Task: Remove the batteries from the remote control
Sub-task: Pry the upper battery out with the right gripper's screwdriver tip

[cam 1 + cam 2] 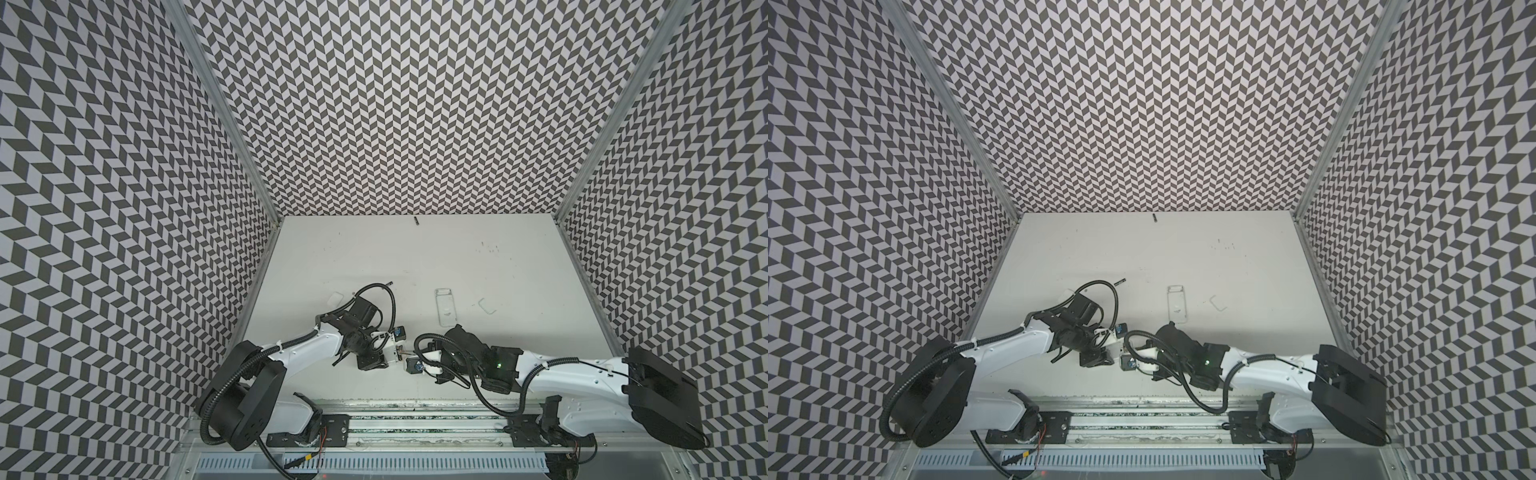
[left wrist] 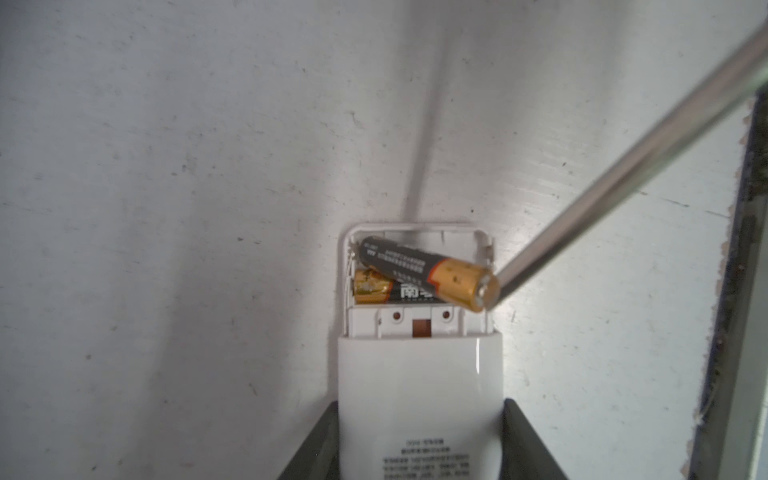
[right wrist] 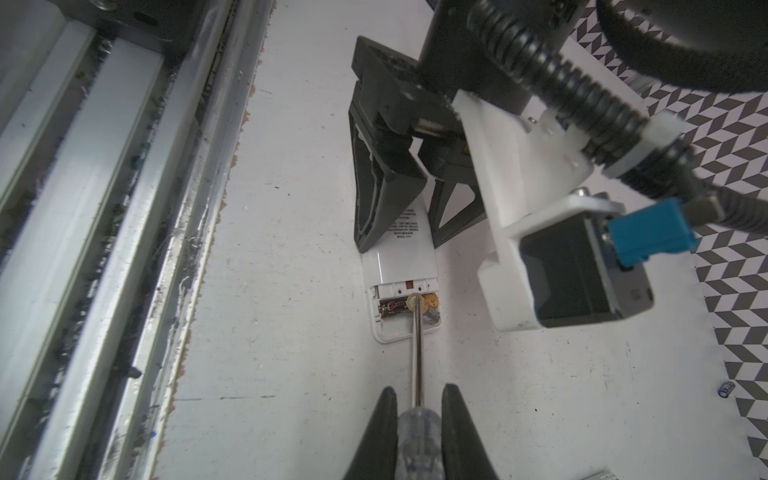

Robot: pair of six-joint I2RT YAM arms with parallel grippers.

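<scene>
Near the 6 o'clock edge of the table (image 1: 374, 257): remote control (image 2: 415, 374) pinned flat, one battery tipped up.
Fingers of the left gripper (image 2: 420, 411) are clamped on the sides of the remote control, and fingers of the right gripper (image 3: 419, 399) are squeezed on the clear handle of the screwdriver (image 3: 417, 436). Its shaft tip touches the gold end of the upper battery (image 2: 415, 266). That battery sits tilted in the open compartment, lying across the second battery (image 2: 374, 291) seated under it. Loose cover (image 1: 444, 309) lies flat, toward 1 o'clock from the grippers and apart from them.
</scene>
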